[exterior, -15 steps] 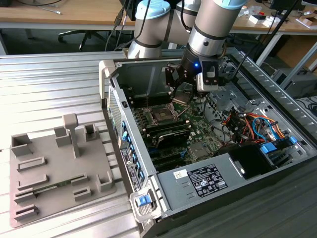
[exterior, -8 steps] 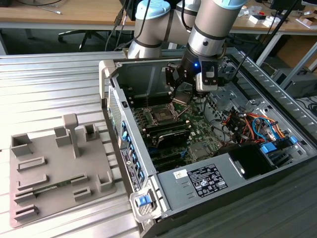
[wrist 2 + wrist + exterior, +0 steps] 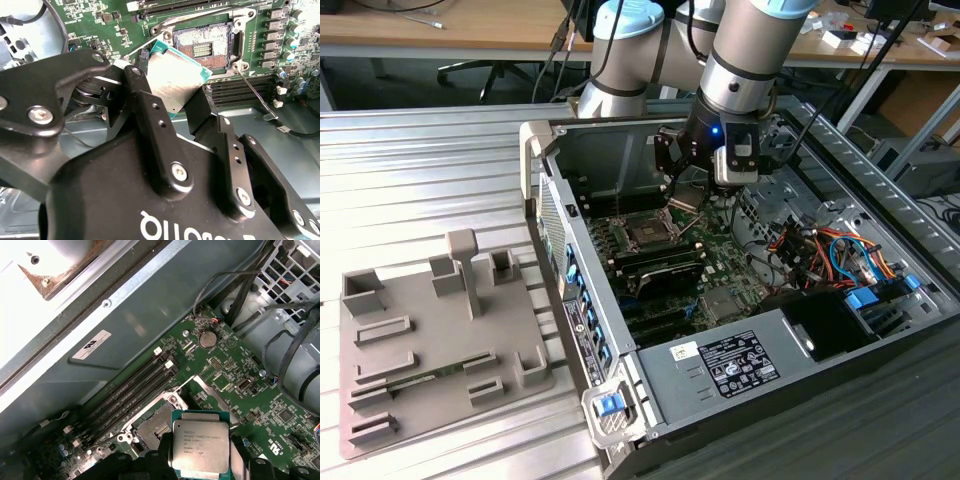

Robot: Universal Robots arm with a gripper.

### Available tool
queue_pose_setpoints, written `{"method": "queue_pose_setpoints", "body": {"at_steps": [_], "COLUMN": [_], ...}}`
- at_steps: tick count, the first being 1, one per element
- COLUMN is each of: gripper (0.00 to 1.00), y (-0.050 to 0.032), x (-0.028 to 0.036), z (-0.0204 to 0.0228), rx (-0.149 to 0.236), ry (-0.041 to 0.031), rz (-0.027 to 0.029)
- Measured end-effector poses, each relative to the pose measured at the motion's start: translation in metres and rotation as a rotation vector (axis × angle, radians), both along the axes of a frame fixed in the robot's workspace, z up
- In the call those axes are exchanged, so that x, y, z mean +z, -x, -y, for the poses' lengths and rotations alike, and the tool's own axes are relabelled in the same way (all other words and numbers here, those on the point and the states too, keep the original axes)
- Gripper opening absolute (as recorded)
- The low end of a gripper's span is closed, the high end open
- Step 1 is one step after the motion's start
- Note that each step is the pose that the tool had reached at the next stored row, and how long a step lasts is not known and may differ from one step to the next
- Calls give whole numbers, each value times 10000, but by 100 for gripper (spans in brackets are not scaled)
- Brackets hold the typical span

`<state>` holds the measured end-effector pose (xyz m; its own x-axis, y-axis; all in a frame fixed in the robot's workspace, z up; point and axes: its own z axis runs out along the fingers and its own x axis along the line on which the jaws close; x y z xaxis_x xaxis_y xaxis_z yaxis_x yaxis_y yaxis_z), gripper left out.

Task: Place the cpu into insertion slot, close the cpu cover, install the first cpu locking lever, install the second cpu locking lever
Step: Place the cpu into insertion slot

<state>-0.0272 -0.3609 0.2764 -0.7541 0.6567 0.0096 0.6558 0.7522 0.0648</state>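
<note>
Reaching down into the open computer case (image 3: 582, 330), the arm (image 3: 745, 60) holds its gripper (image 3: 682, 188) low over the motherboard (image 3: 725, 272). The fingers (image 3: 144, 102) are clamped on opposite edges of the cpu (image 3: 172, 75), which hangs, grey metal top facing the wrist, just beside the uncovered insertion slot (image 3: 204, 47). On the exterior view's left, a grey fixture tray (image 3: 430, 400) lies on the ribbed metal table (image 3: 420, 160); wooden desks (image 3: 470, 30) stand behind.

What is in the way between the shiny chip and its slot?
Nothing that I can see. The fingers hold the cpu close to the insertion slot, and the slot's middle lies bare and open in both wrist views.
</note>
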Motion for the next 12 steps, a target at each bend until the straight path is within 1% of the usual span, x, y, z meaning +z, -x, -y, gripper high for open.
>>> {"method": "queue_pose_setpoints", "body": {"at_steps": [12], "gripper": [54], "y": [0], "x": [0], "z": [0], "rx": [-336], "ry": [5], "rz": [0]}}
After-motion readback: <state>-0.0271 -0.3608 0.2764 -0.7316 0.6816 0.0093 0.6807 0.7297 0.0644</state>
